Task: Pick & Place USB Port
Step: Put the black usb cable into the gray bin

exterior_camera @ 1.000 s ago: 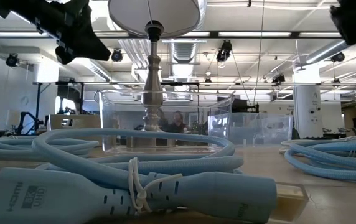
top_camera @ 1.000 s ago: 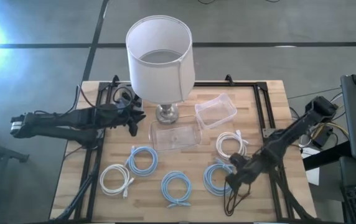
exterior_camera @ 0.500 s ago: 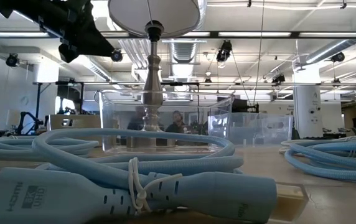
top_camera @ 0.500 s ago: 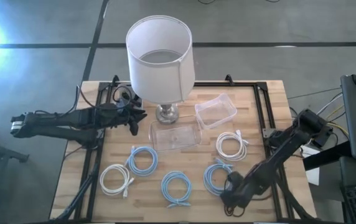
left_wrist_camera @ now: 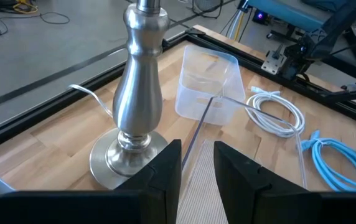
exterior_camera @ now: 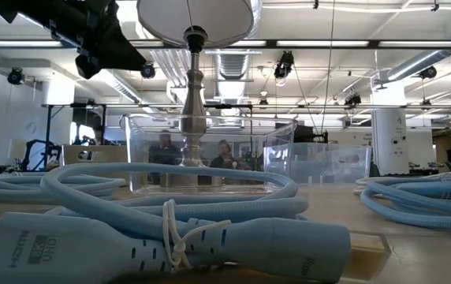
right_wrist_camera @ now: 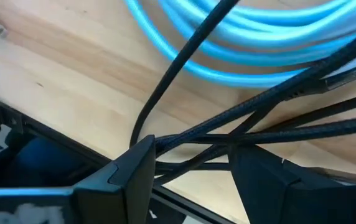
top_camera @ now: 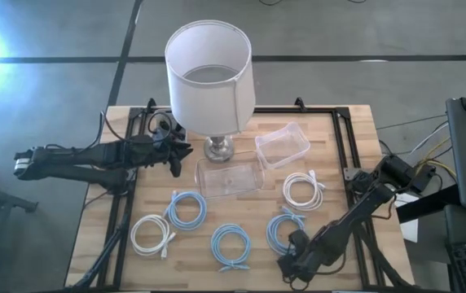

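Observation:
Three light blue cable coils [top_camera: 231,244] and two white coils [top_camera: 302,191] lie flat on the wooden table [top_camera: 343,155]. My right gripper [top_camera: 294,262] hangs over the table's near edge, just near of the right blue coil [top_camera: 283,232], part open around a bundle of black cable [right_wrist_camera: 240,134]. In the right wrist view that blue coil [right_wrist_camera: 259,50] lies beyond the fingers. My left gripper [top_camera: 178,155] waits in the air beside the lamp base [left_wrist_camera: 131,155], fingers a narrow gap apart and holding nothing. My right gripper holds several strands of the black cable [right_wrist_camera: 184,146] between its two fingers [right_wrist_camera: 128,180]. The strands run across the gap from one finger to the other. It comes from above, slanting toward the near edge. Beyond the fingers the strands pass over the wood and the blue coil.
A tall lamp with a white shade [top_camera: 208,77] stands at the far middle. A clear tub [top_camera: 230,177] and a smaller clear tub [top_camera: 282,146] sit near its base. Black frame rails [top_camera: 349,146] run along the table's sides. People show in the room behind.
My right arm has swung toward the table's near edge and a little left, past the right blue coil, still part open around the black cable, which travelled with it. In the low view it has left the upper right corner.

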Tool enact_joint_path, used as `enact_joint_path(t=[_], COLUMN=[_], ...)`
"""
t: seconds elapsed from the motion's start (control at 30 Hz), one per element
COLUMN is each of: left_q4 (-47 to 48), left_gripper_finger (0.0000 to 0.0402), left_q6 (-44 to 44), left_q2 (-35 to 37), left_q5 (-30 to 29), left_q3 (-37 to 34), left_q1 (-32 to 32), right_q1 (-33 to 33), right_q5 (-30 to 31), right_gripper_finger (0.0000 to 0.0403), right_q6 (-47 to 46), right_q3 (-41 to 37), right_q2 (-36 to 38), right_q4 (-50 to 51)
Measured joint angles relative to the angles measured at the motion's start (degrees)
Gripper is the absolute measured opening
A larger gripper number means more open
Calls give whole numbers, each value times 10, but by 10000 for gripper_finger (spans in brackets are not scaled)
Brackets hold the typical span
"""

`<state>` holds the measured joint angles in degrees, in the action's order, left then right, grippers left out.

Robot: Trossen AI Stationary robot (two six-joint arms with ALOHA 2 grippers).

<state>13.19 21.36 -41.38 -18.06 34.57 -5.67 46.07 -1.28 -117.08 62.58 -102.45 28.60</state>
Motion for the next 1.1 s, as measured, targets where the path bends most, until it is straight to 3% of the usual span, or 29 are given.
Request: enact_joint_path(t=[0.6, 1.1], left_q4=[-22, -22], left_gripper_finger=[96, 96], left_q6=[-38, -36], left_q2=[-3, -9], left_q5=[0, 0], left_q3=[0, -1], left_q1=[0, 0], right_q1=[1, -4], right_q5=[19, 30], right_gripper_finger=[185, 14], right_q6=[25, 186], right_q3=[31, 50], right_q2=[-59, -59], right_q4=[8, -4])
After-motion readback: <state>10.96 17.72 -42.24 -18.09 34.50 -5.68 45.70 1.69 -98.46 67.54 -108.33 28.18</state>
